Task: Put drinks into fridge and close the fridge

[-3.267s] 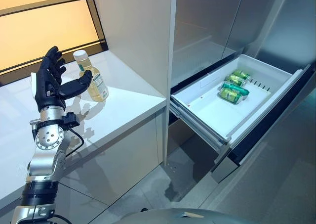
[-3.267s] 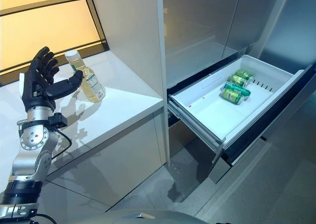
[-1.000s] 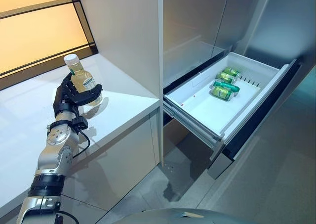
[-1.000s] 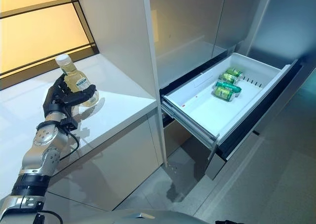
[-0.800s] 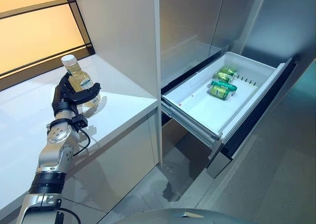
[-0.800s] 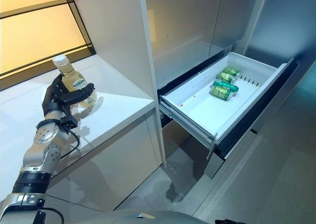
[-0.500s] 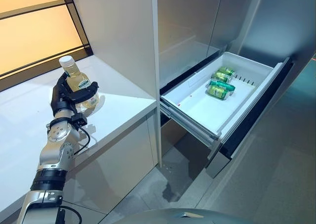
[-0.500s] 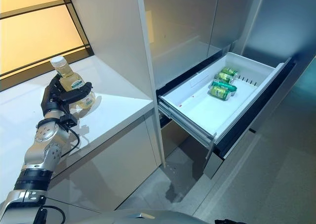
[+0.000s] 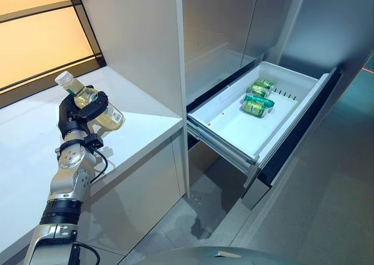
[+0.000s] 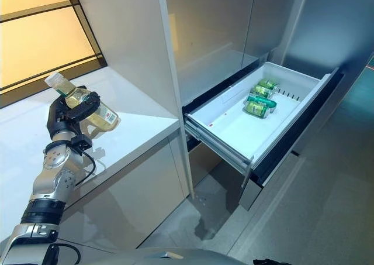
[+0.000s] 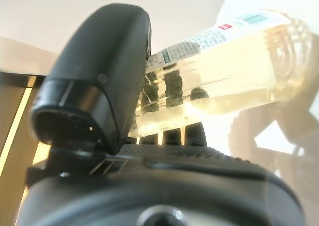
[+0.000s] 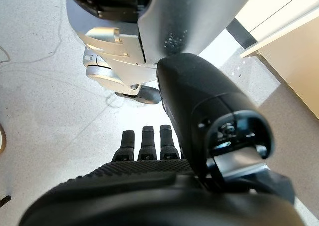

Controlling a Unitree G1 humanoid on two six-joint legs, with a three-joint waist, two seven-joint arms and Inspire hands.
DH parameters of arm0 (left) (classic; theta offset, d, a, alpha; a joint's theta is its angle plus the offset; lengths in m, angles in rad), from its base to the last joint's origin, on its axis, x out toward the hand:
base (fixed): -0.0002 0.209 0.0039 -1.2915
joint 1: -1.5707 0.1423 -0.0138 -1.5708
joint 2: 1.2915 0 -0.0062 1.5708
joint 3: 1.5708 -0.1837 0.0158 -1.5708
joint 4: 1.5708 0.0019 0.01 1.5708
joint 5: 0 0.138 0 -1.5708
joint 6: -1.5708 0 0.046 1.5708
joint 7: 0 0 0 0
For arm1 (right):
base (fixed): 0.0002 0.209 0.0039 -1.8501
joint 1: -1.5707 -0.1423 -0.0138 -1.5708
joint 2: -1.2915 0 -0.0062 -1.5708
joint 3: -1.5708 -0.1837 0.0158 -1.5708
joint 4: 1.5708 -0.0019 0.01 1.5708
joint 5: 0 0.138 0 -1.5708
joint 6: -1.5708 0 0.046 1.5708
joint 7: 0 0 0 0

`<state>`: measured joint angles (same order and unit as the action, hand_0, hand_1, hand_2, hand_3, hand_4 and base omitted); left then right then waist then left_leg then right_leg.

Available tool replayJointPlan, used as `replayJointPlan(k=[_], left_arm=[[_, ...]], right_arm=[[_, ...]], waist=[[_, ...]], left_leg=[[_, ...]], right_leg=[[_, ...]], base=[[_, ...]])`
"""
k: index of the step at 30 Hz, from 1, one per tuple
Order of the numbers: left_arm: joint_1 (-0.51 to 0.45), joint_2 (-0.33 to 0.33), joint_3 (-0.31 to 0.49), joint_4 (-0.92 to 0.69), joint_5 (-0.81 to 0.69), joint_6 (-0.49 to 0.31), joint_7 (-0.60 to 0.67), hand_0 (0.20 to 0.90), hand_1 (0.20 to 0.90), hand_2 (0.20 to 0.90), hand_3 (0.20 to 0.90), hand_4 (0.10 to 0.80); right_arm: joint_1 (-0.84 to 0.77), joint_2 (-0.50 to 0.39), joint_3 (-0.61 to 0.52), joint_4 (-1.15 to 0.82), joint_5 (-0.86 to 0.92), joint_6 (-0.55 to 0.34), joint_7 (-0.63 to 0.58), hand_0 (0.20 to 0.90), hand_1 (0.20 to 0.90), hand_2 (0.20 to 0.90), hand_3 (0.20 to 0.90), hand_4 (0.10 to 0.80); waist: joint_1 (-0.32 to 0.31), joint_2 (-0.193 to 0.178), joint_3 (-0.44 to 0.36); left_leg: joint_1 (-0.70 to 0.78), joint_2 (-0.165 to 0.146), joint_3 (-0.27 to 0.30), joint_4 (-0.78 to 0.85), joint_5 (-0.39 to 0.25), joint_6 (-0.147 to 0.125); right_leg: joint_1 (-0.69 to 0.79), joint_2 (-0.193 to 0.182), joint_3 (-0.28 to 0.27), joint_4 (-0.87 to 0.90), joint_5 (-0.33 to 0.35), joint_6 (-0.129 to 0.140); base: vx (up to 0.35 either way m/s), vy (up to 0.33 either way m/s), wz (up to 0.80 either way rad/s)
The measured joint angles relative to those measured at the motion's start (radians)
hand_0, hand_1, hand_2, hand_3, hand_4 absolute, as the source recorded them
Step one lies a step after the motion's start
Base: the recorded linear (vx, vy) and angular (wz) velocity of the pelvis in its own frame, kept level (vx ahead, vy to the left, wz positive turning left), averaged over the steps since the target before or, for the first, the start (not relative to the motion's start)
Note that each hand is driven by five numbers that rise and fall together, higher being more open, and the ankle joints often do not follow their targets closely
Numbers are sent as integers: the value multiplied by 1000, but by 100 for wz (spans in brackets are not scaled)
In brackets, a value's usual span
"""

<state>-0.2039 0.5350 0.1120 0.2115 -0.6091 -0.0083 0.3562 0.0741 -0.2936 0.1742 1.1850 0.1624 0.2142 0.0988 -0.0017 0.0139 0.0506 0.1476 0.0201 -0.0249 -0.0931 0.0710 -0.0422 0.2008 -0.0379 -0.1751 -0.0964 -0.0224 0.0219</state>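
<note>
A clear bottle of pale yellow drink [image 9: 93, 106] with a white cap hangs tilted just above the white counter [image 9: 143, 110], cap leaning to the left. My left hand [image 9: 75, 112] is shut on the bottle; in the left wrist view the thumb [image 11: 99, 86] and fingers curl round the bottle [image 11: 229, 69]. The fridge's white drawer [image 9: 234, 124] stands pulled out at the right, with three green cans [image 9: 255, 98] lying at its far end. My right hand [image 12: 149, 176] shows only in its wrist view, hanging over the floor with its fingers straight.
A tall white panel [image 9: 134, 37] separates the counter from the steel fridge front [image 9: 222, 25]. The open drawer's dark front [image 9: 292, 130] juts out over the grey tiled floor [image 9: 315, 218]. An amber-lit window panel [image 9: 35, 42] backs the counter.
My left hand closed round the bottle, lifted it off the counter and tipped it, cap leaning left. The camera has turned a little, so the whole scene has slid left.
</note>
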Motion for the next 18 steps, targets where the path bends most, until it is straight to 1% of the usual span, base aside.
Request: replayJointPlan(k=[2,4,6,9,12,18], left_arm=[[0,0,0,1,0,0,-1,300,300,300,200,100],[-2,0,-1,1,0,0,-3,300,300,300,200,100],[-3,0,-1,0,0,-1,-3,300,300,300,200,100],[-7,0,-4,-1,0,-1,-3,300,300,300,200,100],[-10,0,-12,-4,0,-1,-12,300,300,300,200,100],[-13,0,-53,-52,0,0,-16,300,300,300,200,100]], right_arm=[[-1,-3,13,-4,-80,-19,17,900,900,900,900,800],[-4,-13,78,-12,-193,-46,38,900,900,900,900,800],[-3,-41,187,-72,-291,-58,71,900,900,900,900,800],[-8,-76,280,-173,-404,-65,121,900,900,900,900,800],[-18,-99,344,-266,-510,-66,179,900,900,900,900,800],[-51,-151,426,-407,-596,-65,268,900,900,900,900,800]], waist=[[-1,0,0],[0,-2,1],[2,-3,1],[5,-5,2],[15,-8,4],[41,-22,13]], left_leg=[[0,0,0,0,0,0],[0,1,0,0,0,0],[-1,2,-1,0,0,0],[-1,7,-2,0,0,0],[0,8,-4,1,0,0],[-1,6,-16,4,1,-1]], right_leg=[[0,0,0,0,0,0],[0,0,0,0,0,0],[1,0,0,0,0,0],[1,1,-2,0,1,-1],[3,1,-4,0,1,-1],[9,1,-19,0,1,-1]], base=[[0,0,0],[0,0,0],[0,0,0],[0,0,0],[0,0,0],[-26,1,7]])
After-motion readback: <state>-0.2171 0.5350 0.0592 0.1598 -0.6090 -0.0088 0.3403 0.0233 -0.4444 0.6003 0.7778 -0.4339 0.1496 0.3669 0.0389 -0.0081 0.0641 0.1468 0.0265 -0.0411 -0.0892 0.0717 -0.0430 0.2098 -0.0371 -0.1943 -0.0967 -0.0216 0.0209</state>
